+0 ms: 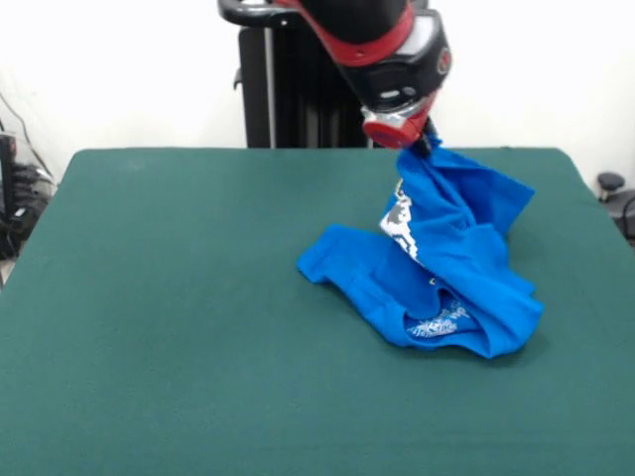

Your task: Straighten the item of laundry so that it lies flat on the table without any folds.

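The gripper [425, 142] is closed on a pinch of the bright blue T-shirt [446, 268], holding its top corner raised above the green table [179, 317]. From that grip the cloth hangs in a bunched drape, with part of a white print visible. The remainder lies crumpled in folds on the table's right half, one flap spread toward the centre.

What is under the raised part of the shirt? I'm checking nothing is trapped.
Only the T-shirt's own crumpled folds on the green table; whatever lies beneath them is covered.
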Robot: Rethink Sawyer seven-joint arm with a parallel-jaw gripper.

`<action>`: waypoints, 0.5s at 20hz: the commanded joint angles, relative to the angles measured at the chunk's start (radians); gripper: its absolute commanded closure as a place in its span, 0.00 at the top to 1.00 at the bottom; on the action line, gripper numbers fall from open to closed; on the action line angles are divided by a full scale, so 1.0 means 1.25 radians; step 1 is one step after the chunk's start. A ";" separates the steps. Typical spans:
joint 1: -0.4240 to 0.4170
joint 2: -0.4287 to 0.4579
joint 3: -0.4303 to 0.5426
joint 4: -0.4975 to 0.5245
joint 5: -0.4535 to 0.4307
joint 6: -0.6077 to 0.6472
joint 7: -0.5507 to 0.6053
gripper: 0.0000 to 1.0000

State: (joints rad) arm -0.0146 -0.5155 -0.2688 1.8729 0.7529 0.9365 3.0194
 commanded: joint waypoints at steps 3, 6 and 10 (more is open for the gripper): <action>-0.042 -0.056 0.234 0.153 0.051 0.040 -0.201 0.00; -0.066 -0.082 0.282 0.189 0.084 0.028 -0.226 0.00; -0.084 -0.098 0.354 0.234 0.176 -0.015 -0.293 0.00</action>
State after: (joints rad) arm -0.1068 -0.6147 -0.0720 2.0186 0.8278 0.9357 2.9840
